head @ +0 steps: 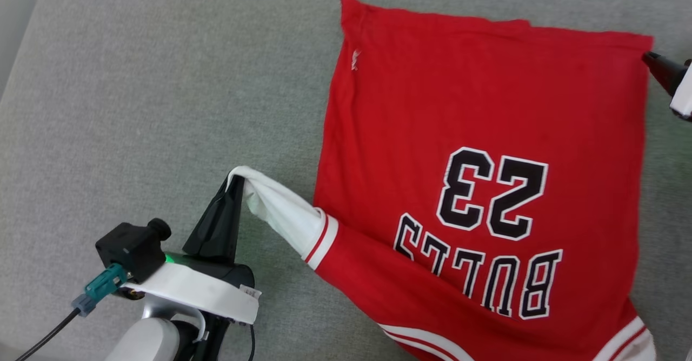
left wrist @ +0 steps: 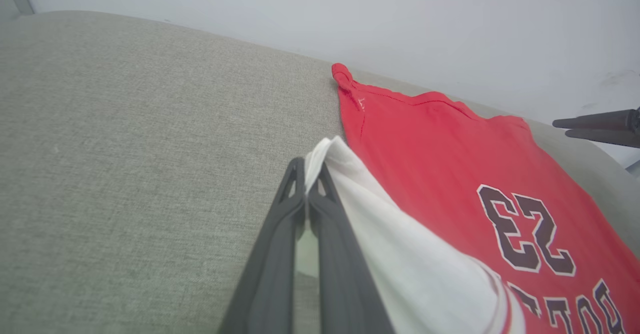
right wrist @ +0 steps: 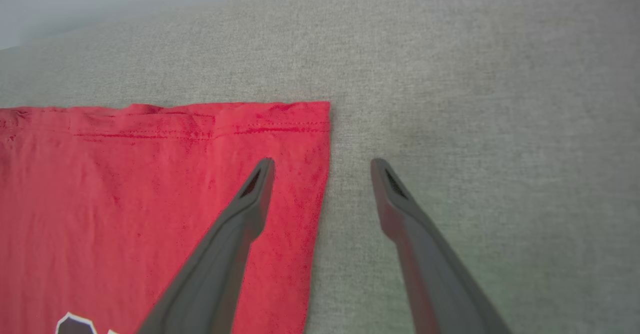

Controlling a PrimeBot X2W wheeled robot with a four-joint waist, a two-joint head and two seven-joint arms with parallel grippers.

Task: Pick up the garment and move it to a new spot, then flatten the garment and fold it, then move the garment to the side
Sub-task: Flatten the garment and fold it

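The garment [head: 476, 150], a red jersey with upside-down "BULLS 23" lettering, lies spread on the grey cushion [head: 162, 107]. My left gripper [head: 235, 180] is shut on the tip of the garment's white sleeve [head: 281, 212], lifting it to the left of the body; the left wrist view shows the white sleeve [left wrist: 400, 254] pinched between the fingers [left wrist: 280, 254]. My right gripper [right wrist: 322, 166] is open above the garment's far right corner [right wrist: 300, 124], one finger over red cloth, the other over bare cushion. Its dark fingertip [head: 662, 69] shows at the right edge of the head view.
The grey fabric cushion [right wrist: 475, 99] stretches wide to the left of the garment and beyond its far hem. A pale wall [left wrist: 350, 19] rises behind the cushion's far edge. My right gripper's fingers [left wrist: 600, 126] show at the right of the left wrist view.
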